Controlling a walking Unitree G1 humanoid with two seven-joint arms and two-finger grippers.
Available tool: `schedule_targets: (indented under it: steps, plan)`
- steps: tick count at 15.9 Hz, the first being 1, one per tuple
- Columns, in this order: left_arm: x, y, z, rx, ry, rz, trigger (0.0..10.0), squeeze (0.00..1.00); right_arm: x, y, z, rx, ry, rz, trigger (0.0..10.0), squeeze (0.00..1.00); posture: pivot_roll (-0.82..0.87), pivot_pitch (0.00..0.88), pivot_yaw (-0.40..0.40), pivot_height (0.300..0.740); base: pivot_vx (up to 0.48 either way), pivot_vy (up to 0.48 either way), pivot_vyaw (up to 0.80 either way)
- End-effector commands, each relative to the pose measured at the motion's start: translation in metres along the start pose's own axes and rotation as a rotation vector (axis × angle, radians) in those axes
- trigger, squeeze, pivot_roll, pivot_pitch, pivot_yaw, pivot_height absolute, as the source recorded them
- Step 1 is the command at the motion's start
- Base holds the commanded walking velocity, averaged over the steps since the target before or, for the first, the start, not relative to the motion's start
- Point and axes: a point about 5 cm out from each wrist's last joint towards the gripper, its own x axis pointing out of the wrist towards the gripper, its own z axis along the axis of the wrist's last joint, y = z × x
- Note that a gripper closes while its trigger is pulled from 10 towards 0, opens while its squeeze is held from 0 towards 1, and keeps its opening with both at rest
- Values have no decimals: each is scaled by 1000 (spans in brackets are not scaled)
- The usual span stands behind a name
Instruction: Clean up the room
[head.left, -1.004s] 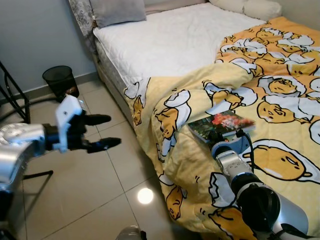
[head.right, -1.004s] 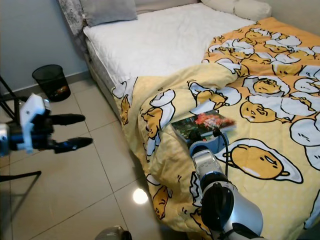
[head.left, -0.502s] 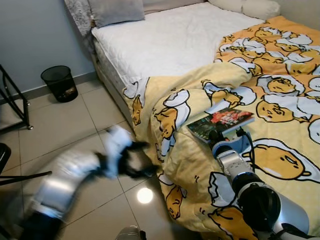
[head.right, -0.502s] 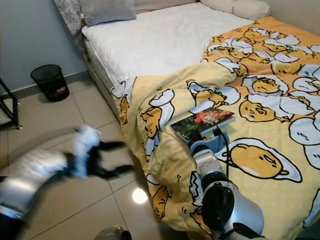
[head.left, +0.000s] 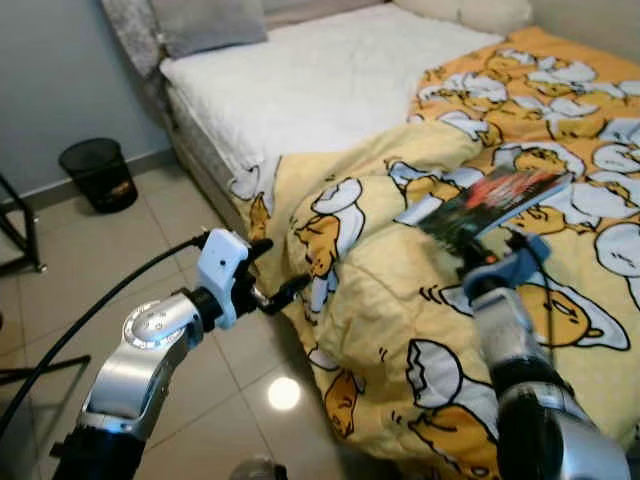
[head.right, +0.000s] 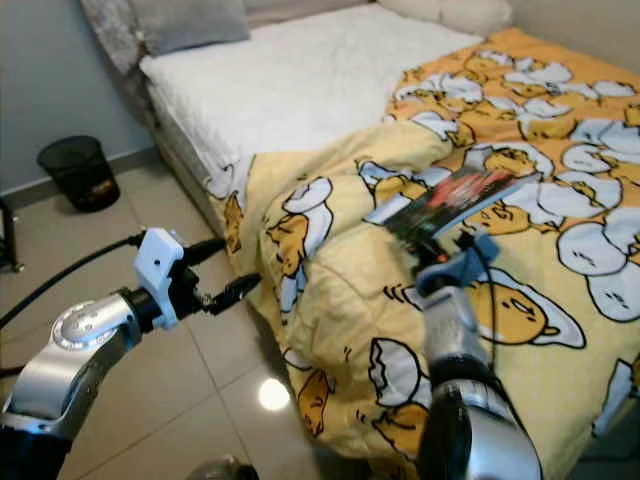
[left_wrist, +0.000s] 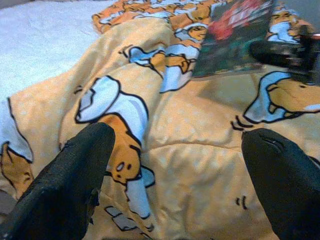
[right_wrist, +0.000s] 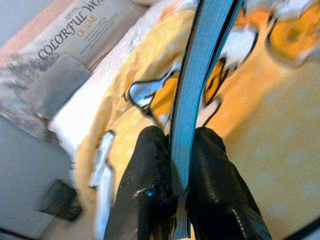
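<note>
bin (head.left: 96, 172): black mesh, on tiled floor (head.left: 120, 260) by grey wall, far left, well apart from bed.
left claw (head.left: 272, 272): fingers spread wide, nothing held; tips near the hanging edge of duvet, over floor beside bed. Contact w/ fabric: can't tell.
bed (head.left: 320, 90): white mattress bare on its left half; grey pillow (head.left: 205, 22) at head.
duvet (head.left: 400, 300): yellow, egg-cartoon print, bunched at the bed's near left corner, draping over the side toward floor.
book (head.left: 495, 203): dark cover w/ red patch, lifted off duvet, tilted, far end higher.
right claw (right_wrist: 176, 180): clamped tight on book's near edge, one finger each side of the pages (wrist view); just above duvet, right of centre.
</note>
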Motion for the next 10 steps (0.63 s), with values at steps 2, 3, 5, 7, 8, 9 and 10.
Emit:
schedule_targets:
  steps: [2,3,5,7,8,9,10]
  plan:
    - [-6,8,-5,21,37,126,10000,1000,-8,13,3,-167,-54,54,0,0,53,0,34,740,0,0,0]
    - [-7,9,-6,30,36,171,10000,945,-16,19,2,-238,-79,73,0,0,42,0,39,740,0,0,0]
    - [-5,7,-12,41,50,229,10000,839,-28,26,-1,-305,-96,71,0,0,21,0,42,740,0,0,0]
    - [-1,2,-15,63,60,262,10000,749,-39,28,-3,-325,-112,-8,10000,0,18,0,37,740,0,0,0]
    - [-1,1,-14,55,57,267,10000,749,-40,29,-2,-343,-108,-15,10000,0,18,0,37,740,0,0,0]
    - [0,-2,-15,51,52,278,10000,608,-43,30,-3,-394,-97,-39,10000,0,29,0,17,740,0,0,0]
    - [0,-2,-16,52,51,287,10000,576,-44,29,-3,-437,-90,-61,10000,0,29,0,15,740,0,0,-756]
